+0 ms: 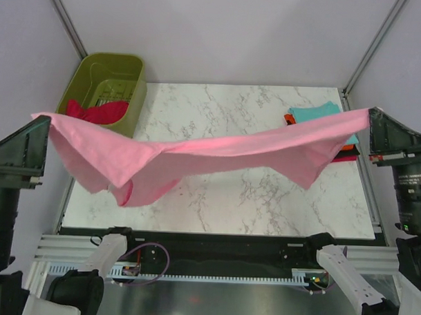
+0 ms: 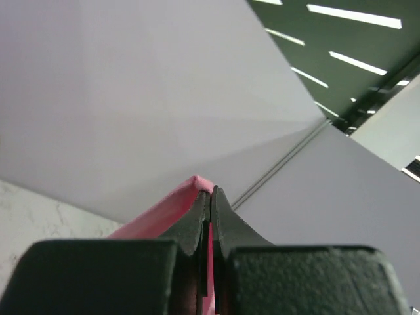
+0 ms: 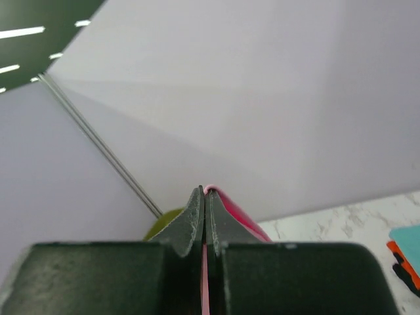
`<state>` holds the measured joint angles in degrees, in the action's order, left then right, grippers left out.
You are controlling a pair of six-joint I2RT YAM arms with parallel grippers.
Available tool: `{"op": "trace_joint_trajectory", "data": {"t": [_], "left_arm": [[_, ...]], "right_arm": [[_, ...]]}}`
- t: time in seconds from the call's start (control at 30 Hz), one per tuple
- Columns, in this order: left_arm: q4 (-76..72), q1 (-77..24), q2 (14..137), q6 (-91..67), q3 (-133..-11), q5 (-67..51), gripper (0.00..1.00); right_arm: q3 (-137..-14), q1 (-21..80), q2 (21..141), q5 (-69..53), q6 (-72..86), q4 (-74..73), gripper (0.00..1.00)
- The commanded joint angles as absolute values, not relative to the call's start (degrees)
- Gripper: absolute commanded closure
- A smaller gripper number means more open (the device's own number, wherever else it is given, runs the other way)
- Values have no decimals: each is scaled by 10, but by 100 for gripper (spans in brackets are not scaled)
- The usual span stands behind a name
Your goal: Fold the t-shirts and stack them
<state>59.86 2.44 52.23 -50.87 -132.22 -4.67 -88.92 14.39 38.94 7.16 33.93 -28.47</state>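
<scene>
A light pink t-shirt [image 1: 197, 153] hangs stretched in the air across the whole table, sagging in the middle. My left gripper [image 1: 46, 118] is shut on its left end, my right gripper [image 1: 370, 111] is shut on its right end. In the left wrist view, pink cloth [image 2: 164, 213] shows beside and between the closed fingers of the left gripper [image 2: 210, 190]. The right wrist view shows the same at the right gripper [image 3: 205, 190], with pink cloth [image 3: 239, 216] pinched in it. A crimson red t-shirt [image 1: 98, 113] lies in the basket. Folded teal t-shirt [image 1: 316, 113] tops a stack with orange [image 1: 288, 119] and dark layers at the right.
An olive-green plastic basket [image 1: 109, 74] stands at the table's back left corner; its rim [image 3: 161, 226] peeks into the right wrist view. The white marble table [image 1: 223, 199] lies under the hanging shirt. Grey enclosure walls surround the table on three sides.
</scene>
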Motion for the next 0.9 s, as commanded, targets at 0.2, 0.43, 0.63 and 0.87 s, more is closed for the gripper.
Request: {"op": "trace_joint_trajectory", "data": {"t": [0.2, 0.43, 0.63, 0.87], "left_arm": [[572, 25, 689, -556, -1319, -92, 98], [474, 25, 818, -559, -1252, -45, 98], [421, 25, 1009, -580, -1455, -107, 98], [264, 18, 1010, -563, -1469, -138, 98]], "right_arm": [[-892, 142, 438, 227, 338, -300, 100], [-756, 142, 570, 225, 409, -157, 100], [-864, 120, 764, 104, 432, -102, 100], [-1138, 18, 963, -136, 506, -125, 100]]}}
